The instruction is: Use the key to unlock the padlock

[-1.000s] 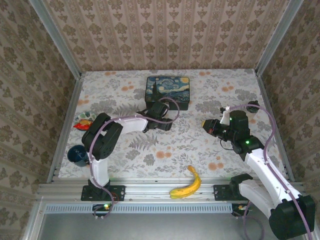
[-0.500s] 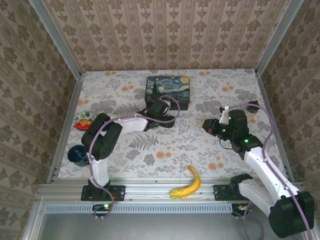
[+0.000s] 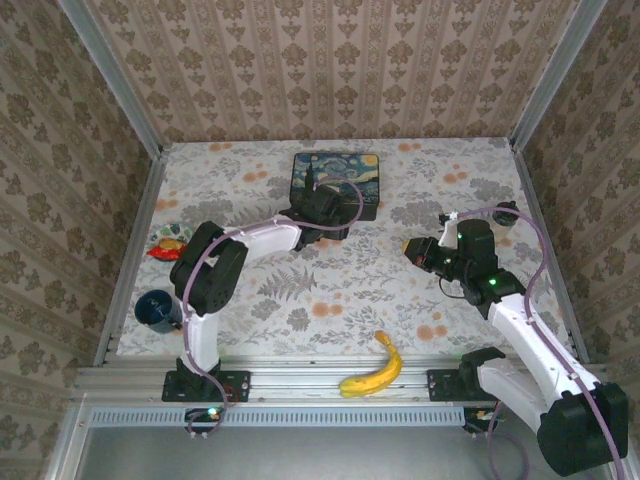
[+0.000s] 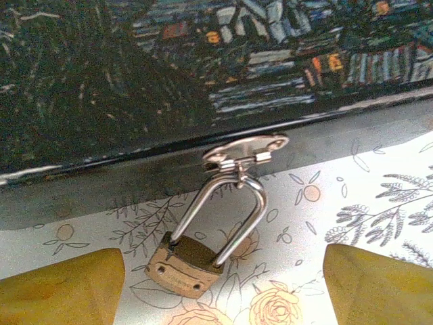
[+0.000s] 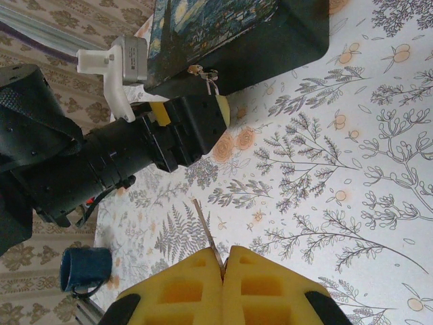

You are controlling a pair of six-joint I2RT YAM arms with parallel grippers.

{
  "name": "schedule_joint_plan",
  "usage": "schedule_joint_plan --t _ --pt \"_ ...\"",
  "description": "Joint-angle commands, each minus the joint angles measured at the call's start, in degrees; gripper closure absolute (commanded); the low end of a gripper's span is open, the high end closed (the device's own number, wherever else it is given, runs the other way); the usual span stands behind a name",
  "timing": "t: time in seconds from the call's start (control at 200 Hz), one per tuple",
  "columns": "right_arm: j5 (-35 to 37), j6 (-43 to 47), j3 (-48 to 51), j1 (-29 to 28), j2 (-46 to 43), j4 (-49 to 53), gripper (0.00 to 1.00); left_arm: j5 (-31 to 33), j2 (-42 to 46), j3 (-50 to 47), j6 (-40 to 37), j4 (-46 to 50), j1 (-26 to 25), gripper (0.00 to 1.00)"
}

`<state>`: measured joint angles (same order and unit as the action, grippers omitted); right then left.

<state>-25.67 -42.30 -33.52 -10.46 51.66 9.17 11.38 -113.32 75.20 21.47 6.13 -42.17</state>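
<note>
The top external view sits high above and behind the arm bases, at the bottom of its frame, looking down over the whole worktop. The left wrist view is pressed close to the painted tin, facing its front wall, with the padlock at centre and its own fingers in the lower corners. The right wrist view looks from well back across the worktop, with its fingers at bottom centre. All three share the tin.

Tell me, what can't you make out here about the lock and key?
- Left wrist view: the padlock's keyhole, facing away or too small.
- Right wrist view: the key's head, pinched inside the right hand.
- Top view: the padlock, under the left arm's end.
</note>
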Motion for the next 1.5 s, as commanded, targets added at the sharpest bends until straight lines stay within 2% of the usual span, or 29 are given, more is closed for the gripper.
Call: schedule_joint_plan --t 0.0,0.195,0.39,0.53,0.995,1.03,1.15,1.175,1.29,1.36,1.47,1.495 --pt "0.01 -0.63 -1.04 0.34 -0.29 -1.30 1.00 -0.50 -0.88 1.53 -4.51 3.30 1.16 0.23" --pt "0.12 -1.00 -0.59 0.29 -0.73 -1.34 1.00 -9.90 -2.23 3.75 -10.43 5.09 4.79 0.28" --pt "0.28 -1.29 -0.59 0.30 -0.95 -1.45 1.00 -11.58 -5.51 7.87 -14.81 9.35 4.91 0.33" --pt "0.44 -1.47 -0.64 0.27 -1.03 -1.35 1.00 -10.57 -6.99 9.29 -16.16 10.37 4.58 0.40" --pt "0.23 -1.55 -0.54 0.29 -1.03 -1.68 1.00 -3.82 -9.70 12.60 -16.99 12.42 2.48 0.46" --pt "0.27 -1.55 -0.50 0.31 -1.12 -1.70 1.00 -3.70 -9.86 12.78 -16.92 12.58 2.37 0.50" --pt "0.45 -1.55 -0.41 0.27 -1.21 -1.59 1.00 -2.75 -10.07 13.36 -16.98 13.31 2.11 0.51" --pt "0.42 -1.55 -0.36 0.28 -1.21 -1.61 1.00 -2.60 -9.97 13.43 -17.05 13.46 2.08 0.55" --pt "0.42 -1.55 -0.23 0.27 -1.19 -1.72 1.00 -1.98 -9.64 13.11 -16.91 13.84 1.95 0.57" --pt "0.45 -1.55 -0.23 0.30 -1.04 -1.86 1.00 -2.02 -9.33 12.87 -16.60 13.81 1.97 0.69" --pt "0.25 -1.64 -0.23 0.33 -0.86 -2.11 1.00 -2.28 -9.29 12.95 -16.30 13.79 1.81 0.71" --pt "0.26 -1.58 -0.31 0.27 -0.86 -2.12 1.00 -2.32 -9.29 12.94 -16.25 13.82 1.75 0.74"
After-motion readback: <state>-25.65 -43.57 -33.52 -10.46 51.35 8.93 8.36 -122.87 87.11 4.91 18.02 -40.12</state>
